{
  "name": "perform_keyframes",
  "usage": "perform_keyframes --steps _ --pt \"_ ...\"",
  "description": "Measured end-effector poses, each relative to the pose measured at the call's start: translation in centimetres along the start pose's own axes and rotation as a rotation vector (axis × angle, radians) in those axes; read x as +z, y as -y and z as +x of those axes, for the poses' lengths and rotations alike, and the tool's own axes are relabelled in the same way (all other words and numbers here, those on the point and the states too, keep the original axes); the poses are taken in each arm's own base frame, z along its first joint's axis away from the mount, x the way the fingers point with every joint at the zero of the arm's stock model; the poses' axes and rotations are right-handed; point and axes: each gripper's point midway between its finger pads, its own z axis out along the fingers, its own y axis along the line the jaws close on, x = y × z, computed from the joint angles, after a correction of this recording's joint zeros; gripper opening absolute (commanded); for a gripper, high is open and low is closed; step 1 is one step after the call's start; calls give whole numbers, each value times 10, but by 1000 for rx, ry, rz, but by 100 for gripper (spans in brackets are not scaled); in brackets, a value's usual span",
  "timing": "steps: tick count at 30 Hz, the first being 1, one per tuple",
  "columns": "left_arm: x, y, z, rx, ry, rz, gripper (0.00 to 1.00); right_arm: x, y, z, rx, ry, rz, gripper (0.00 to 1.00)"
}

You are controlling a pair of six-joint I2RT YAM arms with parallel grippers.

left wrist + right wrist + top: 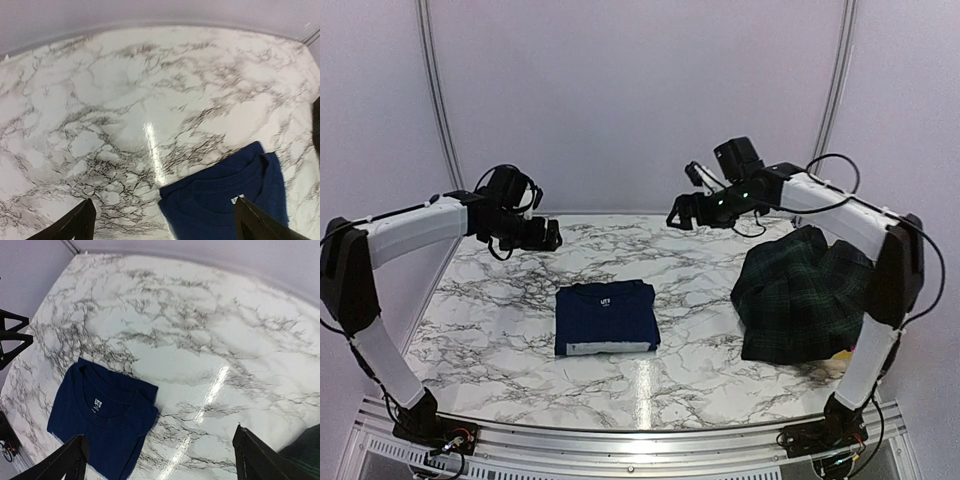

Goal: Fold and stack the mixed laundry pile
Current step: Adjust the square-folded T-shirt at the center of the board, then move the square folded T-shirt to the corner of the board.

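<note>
Marbled table [500, 310] fills our workspace under pale walls. Right of the navy-blue cloth [607, 317], well apart, the plaid garment [800, 295] lies crumpled, not yet folded. The navy-blue cloth itself lies folded flat mid-table. Beyond it and raised, the left gripper [552, 236] hangs to its far left and the right gripper [677, 214] to its far right, both with jaws spread wide and holding nothing. We judge the plaid comes next: we should pinch two edge corners, spread it flat, then fold.
</note>
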Motion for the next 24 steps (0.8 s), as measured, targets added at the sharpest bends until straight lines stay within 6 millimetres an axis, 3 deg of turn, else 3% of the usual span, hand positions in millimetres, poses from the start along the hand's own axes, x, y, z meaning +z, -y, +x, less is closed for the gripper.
perform_keyframes --steps 2,4,6,9,12,15,17,20,24 --pt "-34 12 -24 1 91 28 99 -46 -2 -18 -2 103 37 99" --pt "-58 21 -33 -23 144 63 99 -88 0 -28 7 200 86 98" --pt "-77 28 -31 -65 164 119 99 -123 7 -30 33 279 139 99" --pt "-85 41 -14 -93 136 171 99 -152 20 -21 67 334 184 99" --pt "-78 78 15 -49 68 201 99 -155 40 3 118 310 206 99" --pt "-64 131 60 13 -36 240 99 -140 61 34 166 238 223 98" --pt "-50 154 89 51 -101 229 99 -128 71 59 190 178 226 99" --pt "-19 179 126 74 -197 177 99 -120 72 80 205 124 204 99" --pt "25 186 154 25 -283 83 99 -115 63 89 204 102 143 99"
